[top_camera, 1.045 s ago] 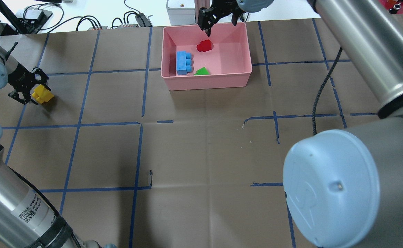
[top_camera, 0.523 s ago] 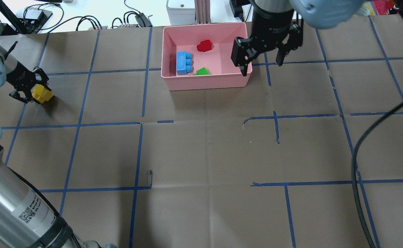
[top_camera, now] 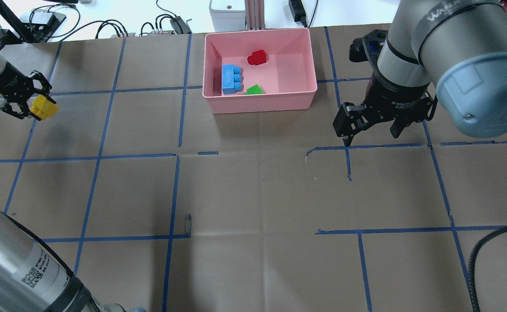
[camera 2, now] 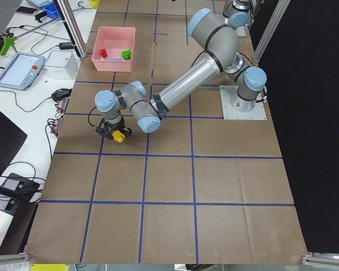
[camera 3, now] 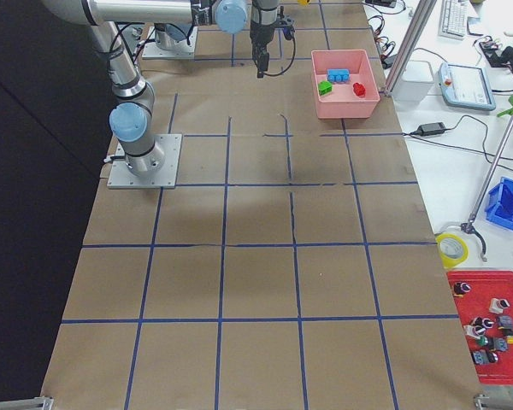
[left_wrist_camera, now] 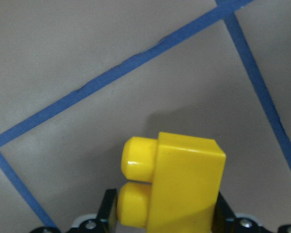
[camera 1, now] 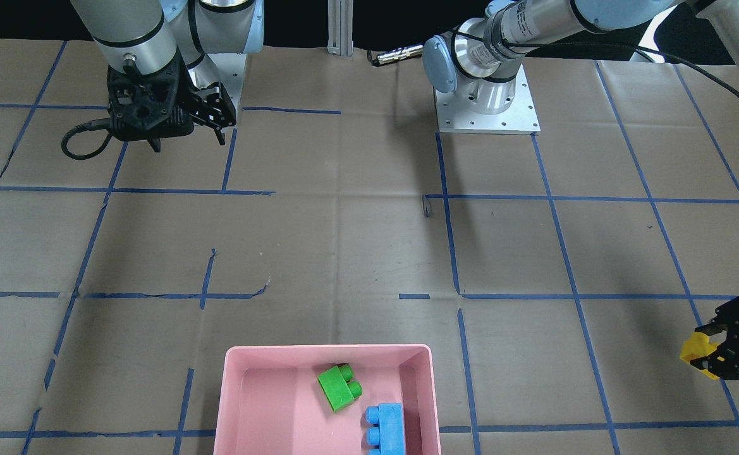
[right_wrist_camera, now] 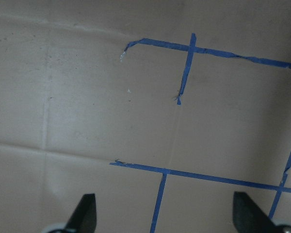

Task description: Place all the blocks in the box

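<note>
right fingers [right_wrist_camera: 86,213]: spread wide, pointing down at the table [top_camera: 253,195]
left fingers [left_wrist_camera: 109,208]: pinched tight on the yellow block [top_camera: 45,108]
right gripper [top_camera: 372,136]: around 2 o'clock on the table, going by the overhead view
left gripper [top_camera: 34,104]: way out at 10 o'clock, near the table's left edge
yellow block: in the left gripper, studs poking out sideways, shadow on the table under it, well apart from the box [top_camera: 260,103]
box: 12 o'clock, right at the far edge
green block [top_camera: 254,90]: in the box, 6 o'clock, against the near wall
blue block [top_camera: 229,79]: in the box, 9 o'clock side
red block [top_camera: 257,57]: in the box, roughly 12 o'clock
cables [top_camera: 110,28]: past the far edge, 11 o'clock
</note>
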You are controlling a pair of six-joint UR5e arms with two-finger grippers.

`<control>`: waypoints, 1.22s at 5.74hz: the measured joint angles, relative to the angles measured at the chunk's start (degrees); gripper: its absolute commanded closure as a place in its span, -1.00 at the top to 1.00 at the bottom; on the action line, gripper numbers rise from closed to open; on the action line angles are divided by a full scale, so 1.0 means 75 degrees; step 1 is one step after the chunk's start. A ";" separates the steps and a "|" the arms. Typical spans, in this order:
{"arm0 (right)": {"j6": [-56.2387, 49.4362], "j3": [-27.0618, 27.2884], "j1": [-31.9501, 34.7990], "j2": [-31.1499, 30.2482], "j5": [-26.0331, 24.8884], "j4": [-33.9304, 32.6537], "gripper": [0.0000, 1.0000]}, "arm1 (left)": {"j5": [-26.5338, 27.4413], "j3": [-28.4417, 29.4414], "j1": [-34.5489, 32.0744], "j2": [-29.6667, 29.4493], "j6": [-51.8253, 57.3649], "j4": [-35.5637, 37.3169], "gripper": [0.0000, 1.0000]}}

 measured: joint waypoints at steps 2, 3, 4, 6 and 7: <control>-0.0024 -0.0013 -0.0254 -0.0393 -0.0103 -0.0020 0.99 | 0.0015 0.1730 -0.0365 0.0100 0.0646 -0.2140 -1.00; -0.0051 -0.0035 -0.0332 -0.0546 -0.0231 -0.0014 1.00 | 0.0095 0.2162 -0.0702 0.0161 0.1436 -0.2585 -1.00; -0.0063 -0.0058 -0.0359 -0.0611 -0.0249 -0.0033 1.00 | 0.0190 0.2302 -0.1164 0.0220 0.2137 -0.2723 -1.00; -0.0066 -0.0259 -0.0365 -0.0543 -0.0230 -0.0054 1.00 | 0.0216 0.2380 -0.2390 0.0181 0.2644 -0.2756 -1.00; -0.0063 -0.0388 -0.0360 -0.0487 -0.0213 -0.0003 1.00 | 0.0202 0.2444 -0.3040 0.0067 0.2578 -0.2693 -1.00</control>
